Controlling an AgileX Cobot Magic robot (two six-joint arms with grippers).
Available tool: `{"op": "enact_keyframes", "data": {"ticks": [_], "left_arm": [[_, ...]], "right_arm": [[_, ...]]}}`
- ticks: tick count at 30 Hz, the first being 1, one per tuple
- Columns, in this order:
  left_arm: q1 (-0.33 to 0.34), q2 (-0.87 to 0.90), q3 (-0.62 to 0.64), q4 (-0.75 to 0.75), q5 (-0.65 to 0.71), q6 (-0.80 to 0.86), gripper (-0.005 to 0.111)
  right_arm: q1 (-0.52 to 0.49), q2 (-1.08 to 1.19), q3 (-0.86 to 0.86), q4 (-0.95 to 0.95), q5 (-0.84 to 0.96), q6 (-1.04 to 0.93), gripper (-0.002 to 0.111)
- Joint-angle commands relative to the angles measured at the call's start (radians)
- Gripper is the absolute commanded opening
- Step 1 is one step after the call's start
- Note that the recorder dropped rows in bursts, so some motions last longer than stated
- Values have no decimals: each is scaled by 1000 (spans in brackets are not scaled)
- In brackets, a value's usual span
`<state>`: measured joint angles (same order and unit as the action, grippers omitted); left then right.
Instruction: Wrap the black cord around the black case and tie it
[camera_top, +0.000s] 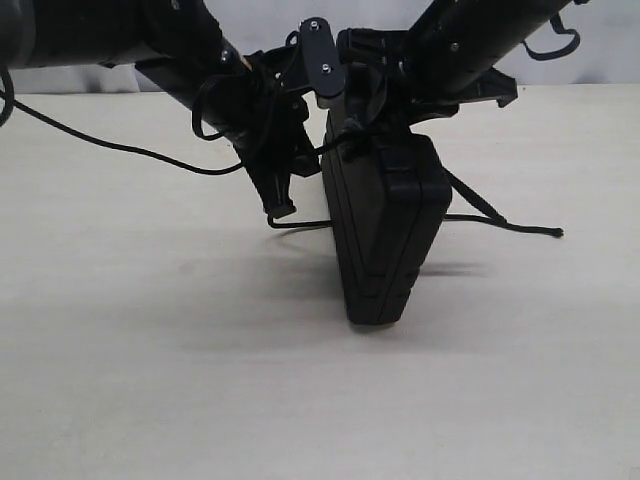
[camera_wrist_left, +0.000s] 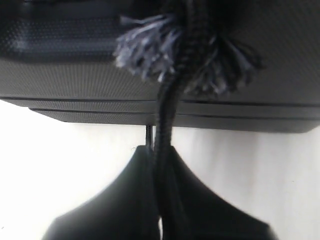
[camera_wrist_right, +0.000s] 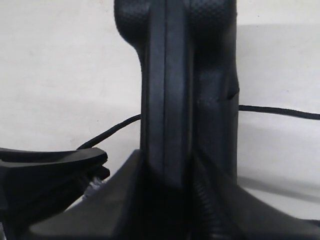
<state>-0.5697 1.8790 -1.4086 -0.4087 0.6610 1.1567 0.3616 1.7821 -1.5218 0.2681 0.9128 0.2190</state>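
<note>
The black case (camera_top: 385, 230) stands on edge.
Your right claw (camera_wrist_right: 167, 170) clamps its top; your left claw (camera_wrist_left: 159, 150) pinches the black cord (camera_wrist_left: 167, 110) just beside it.

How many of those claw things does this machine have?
2. The left gripper pinches the black cord beside the black case. The right gripper clamps the standing case's top edge. No others show.
</note>
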Motion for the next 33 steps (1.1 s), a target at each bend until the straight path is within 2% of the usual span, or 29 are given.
{"op": "enact_keyframes", "data": {"ticks": [1,3,4,7,9,12,15,17,24,28,33], "left_arm": [[-10,-1,-1,-39,-26,-26,8],[6,-1,-1,-87,-74,-28,22],[14,-3,-1,-129,-87,-46,33],[15,-19,-1,-97,-19,-85,68],[24,-26,-1,-76,-14,-90,78],[57,-61,-1,-72,-47,-107,79],[114,-129,-1,-74,-75,-259,79],[156,-164,-1,-76,-73,-299,79],[286,-192,1,-90,-46,-303,79],[334,-192,27,-90,-1,-298,79],[371,-192,82,-90,-38,-293,79]], "right_arm": [[24,8,29,29,6,-20,4],[24,8,28,23,10,-28,4],[24,8,28,5,8,-45,4],[24,8,28,-19,11,-84,4],[24,8,18,-44,3,-84,4],[24,8,10,-58,-15,-84,4],[24,8,10,-64,-53,-84,4],[32,8,16,-41,-74,-86,4],[131,8,77,-19,-114,-98,4],[200,15,142,-9,-176,-98,4],[270,56,200,11,-250,-98,4]]}}
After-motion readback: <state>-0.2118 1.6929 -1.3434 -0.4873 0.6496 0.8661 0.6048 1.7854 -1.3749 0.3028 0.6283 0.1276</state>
